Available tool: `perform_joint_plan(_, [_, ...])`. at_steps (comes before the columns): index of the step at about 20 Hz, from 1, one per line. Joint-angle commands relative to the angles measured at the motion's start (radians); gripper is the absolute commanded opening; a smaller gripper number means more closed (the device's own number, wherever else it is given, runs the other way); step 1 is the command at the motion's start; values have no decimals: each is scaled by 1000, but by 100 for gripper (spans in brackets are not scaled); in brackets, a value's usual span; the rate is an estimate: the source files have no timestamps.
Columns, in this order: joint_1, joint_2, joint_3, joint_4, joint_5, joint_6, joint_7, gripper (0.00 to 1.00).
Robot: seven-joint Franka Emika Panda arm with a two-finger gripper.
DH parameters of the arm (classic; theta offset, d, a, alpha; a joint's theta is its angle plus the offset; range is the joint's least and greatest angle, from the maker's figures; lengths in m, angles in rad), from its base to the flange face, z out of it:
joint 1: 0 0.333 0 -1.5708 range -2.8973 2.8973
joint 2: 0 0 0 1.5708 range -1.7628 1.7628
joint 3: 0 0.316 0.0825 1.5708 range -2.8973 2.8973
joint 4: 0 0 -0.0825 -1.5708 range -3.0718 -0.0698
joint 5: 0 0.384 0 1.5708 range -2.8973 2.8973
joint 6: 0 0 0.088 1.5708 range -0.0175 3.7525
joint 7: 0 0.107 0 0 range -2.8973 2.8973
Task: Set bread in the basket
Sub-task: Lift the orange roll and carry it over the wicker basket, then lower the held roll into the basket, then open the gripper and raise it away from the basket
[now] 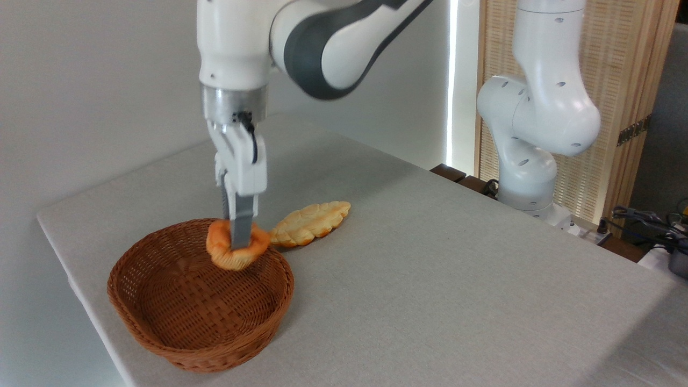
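Note:
The round deep-orange bread [226, 248] hangs in the air over the back right part of the wicker basket [161, 317], just above its rim. My gripper [240, 242] comes down from above and is shut on the bread, one grey finger [242, 228] crossing its front. The reddish-brown oval basket stands on the table at the front left and holds nothing.
A pale-golden leaf-shaped pastry [312, 222] lies on the grey table [430, 279] just right of the basket's back rim. The arm's white base [529, 156] rises at the table's back right. Cables and a dark device [661, 231] sit at the far right.

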Motion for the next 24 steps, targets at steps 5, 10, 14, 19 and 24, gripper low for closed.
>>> perform_joint_plan(5, [0, 60, 8, 21, -17, 70, -4, 100])
perform_joint_plan(10, [2, 60, 6, 21, -17, 68, -4, 100])
perform_joint_plan(14, [0, 37, 6, 25, -17, 51, -60, 100])
perform_joint_plan(19, [-1, -53, 0, 74, -14, -109, -172, 100])
perform_joint_plan(24, [0, -52, 8, 193, -14, -289, -224, 100])
